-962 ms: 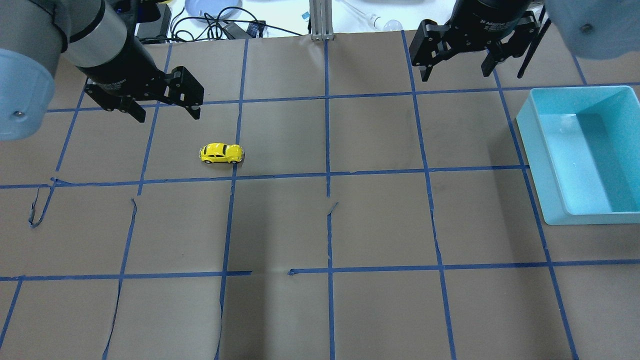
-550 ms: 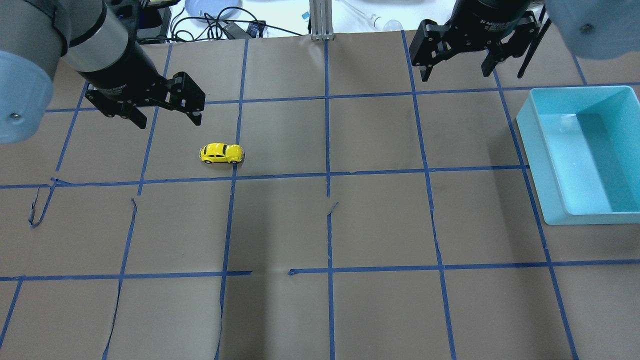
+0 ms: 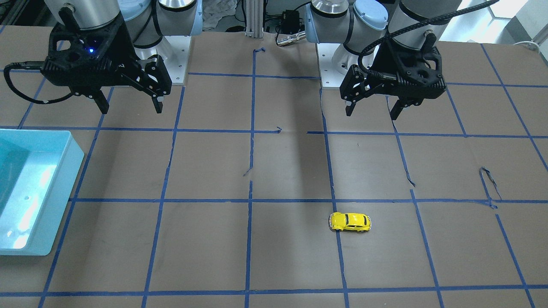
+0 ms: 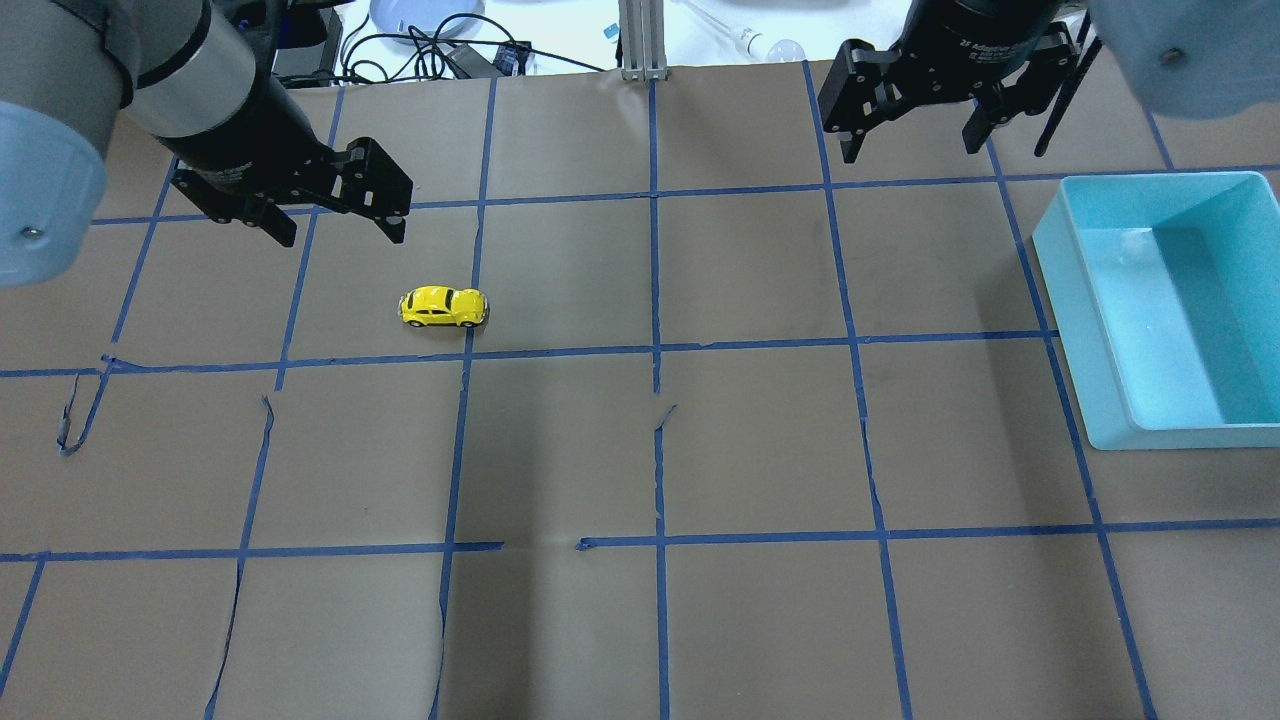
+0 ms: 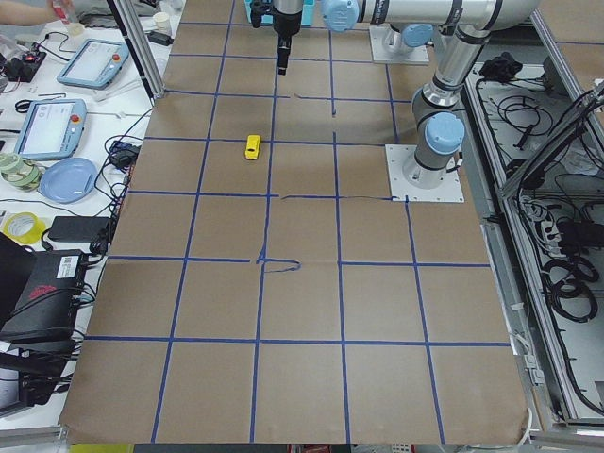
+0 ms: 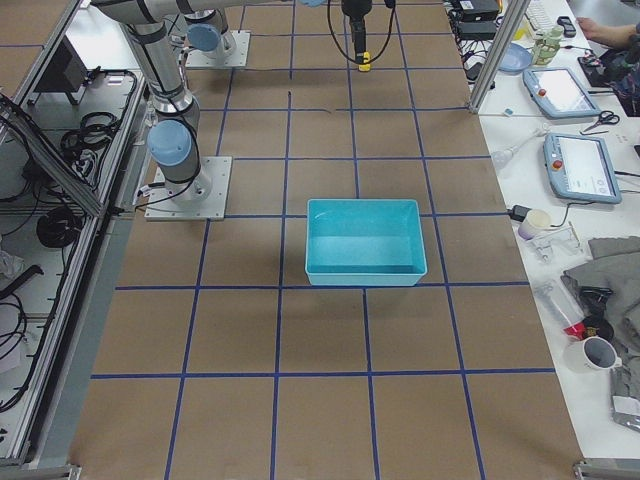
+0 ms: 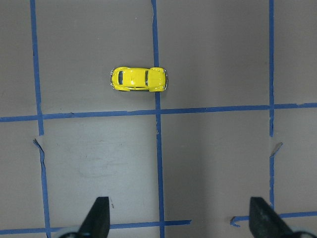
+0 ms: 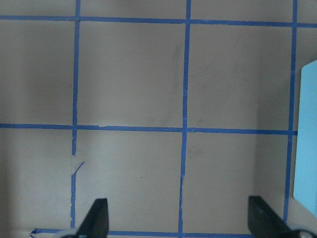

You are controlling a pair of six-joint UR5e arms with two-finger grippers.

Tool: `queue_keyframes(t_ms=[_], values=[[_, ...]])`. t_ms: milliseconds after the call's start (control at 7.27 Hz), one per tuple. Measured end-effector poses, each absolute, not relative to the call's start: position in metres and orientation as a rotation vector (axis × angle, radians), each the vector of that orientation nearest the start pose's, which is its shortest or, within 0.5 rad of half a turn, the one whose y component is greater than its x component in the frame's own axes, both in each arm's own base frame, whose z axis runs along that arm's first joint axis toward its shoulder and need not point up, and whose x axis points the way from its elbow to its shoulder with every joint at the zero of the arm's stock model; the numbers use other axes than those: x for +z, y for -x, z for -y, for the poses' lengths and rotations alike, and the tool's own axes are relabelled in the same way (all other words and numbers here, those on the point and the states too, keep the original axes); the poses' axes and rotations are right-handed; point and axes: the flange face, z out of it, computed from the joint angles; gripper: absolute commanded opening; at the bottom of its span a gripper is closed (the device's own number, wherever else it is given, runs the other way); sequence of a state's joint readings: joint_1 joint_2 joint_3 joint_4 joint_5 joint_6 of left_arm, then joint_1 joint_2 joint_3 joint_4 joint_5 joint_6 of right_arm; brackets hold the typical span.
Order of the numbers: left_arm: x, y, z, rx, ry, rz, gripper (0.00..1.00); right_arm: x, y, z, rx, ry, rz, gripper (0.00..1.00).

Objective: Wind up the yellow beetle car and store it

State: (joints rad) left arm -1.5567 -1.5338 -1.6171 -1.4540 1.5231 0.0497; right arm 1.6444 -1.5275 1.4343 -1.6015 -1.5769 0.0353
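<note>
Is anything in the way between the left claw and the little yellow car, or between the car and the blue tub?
Nothing visible. Only flat taped paper lies between the open left claw, the car and the tub.

From behind the robot, your overhead view looks forward and down on the worktop (image 4: 760, 450). The front-facing view looks steeply back from across it, and both share the yellow beetle car (image 4: 443, 307). Your side views look along the worktop from each end, far off. Each wrist camera stares straight down from close, the left one showing the car, the right catching an edge of the teal bin (image 8: 309, 134).
</note>
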Motion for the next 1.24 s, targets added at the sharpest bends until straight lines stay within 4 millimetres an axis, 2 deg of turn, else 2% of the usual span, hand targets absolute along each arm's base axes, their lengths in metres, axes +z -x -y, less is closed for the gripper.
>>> queue_keyframes(t_ms=[275,550,1238], values=[[0.503,0.137,0.487,-0.206,-0.07,-3.176,1.0,0.537,-0.171,0.509,-0.195,0.06,-3.134,1.0],[0.513,0.134,0.486,-0.226,-0.07,-3.164,1.0,0.538,-0.171,0.509,-0.198,0.06,-3.134,1.0],[0.499,0.132,0.497,-0.235,-0.074,-3.144,1.0,0.539,-0.171,0.509,-0.201,0.06,-3.134,1.0]])
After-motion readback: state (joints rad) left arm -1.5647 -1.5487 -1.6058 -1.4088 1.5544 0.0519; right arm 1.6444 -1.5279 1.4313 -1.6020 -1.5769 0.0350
